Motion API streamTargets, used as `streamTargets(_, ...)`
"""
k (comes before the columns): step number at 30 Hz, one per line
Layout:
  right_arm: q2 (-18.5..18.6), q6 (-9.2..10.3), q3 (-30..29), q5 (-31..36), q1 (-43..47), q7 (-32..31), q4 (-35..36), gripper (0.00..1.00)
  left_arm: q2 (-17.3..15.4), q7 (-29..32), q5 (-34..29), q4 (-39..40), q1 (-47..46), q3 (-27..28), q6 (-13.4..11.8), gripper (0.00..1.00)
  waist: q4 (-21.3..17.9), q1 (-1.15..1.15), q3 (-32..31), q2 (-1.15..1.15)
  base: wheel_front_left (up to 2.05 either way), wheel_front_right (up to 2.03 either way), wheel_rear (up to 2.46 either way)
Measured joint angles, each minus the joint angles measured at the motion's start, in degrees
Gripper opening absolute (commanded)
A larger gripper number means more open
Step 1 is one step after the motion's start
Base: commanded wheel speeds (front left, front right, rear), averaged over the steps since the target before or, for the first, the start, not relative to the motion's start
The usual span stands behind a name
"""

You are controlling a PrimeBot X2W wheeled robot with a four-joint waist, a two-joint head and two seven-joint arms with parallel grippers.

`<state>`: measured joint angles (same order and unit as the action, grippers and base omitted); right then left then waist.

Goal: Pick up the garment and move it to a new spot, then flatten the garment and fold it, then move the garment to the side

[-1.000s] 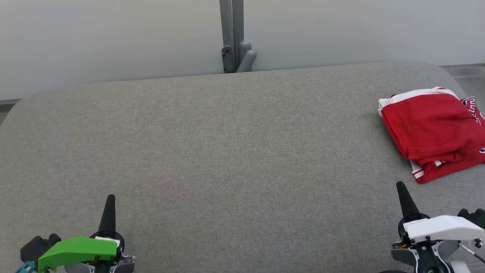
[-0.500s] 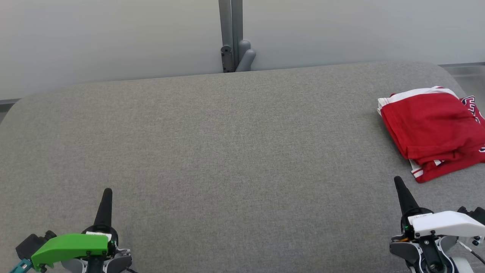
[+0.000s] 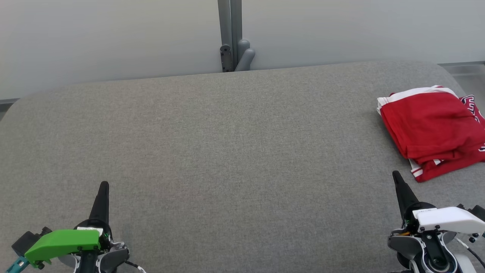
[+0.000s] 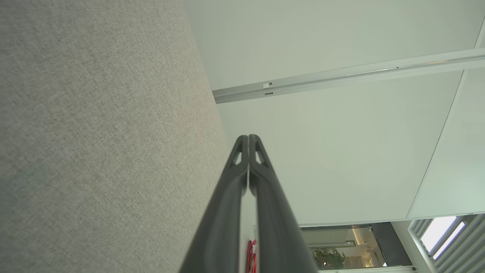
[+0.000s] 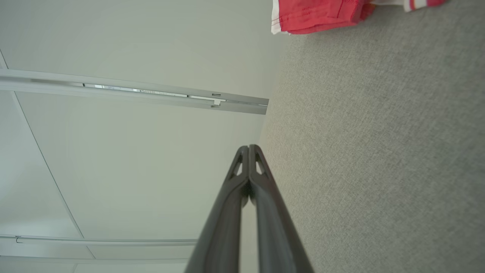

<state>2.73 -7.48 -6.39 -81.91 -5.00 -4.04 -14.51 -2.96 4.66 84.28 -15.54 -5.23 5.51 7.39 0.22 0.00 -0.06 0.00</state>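
Red garment [image 3: 432, 129], white trim, folded, lies at far right of grey fabric tabletop [image 3: 235, 144]; right part cut off by frame edge. Right wrist view: garment [image 5: 314, 17] at top edge, flat on fabric.
Left gripper [image 3: 103, 187] low left over tabletop, jaws pressed together, nothing pinched, well apart from garment. Left wrist view agrees.
Right gripper [image 3: 396, 177] low right, jaws pressed together, empty, near garment's near corner, not touching.
Grey post [image 3: 231, 34] behind table's far edge against pale wall.
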Motion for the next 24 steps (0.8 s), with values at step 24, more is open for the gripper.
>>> streamTargets(24, 0.0, 0.00, 0.0, -10.3, -1.2, -2.2, 0.1, 0.00, 0.1, 2.3, 8.0, 1.2, -1.0, 1.4, 0.0, 0.00, -0.2, 0.00, 0.2, 0.00, 0.00, 0.00, 0.00)
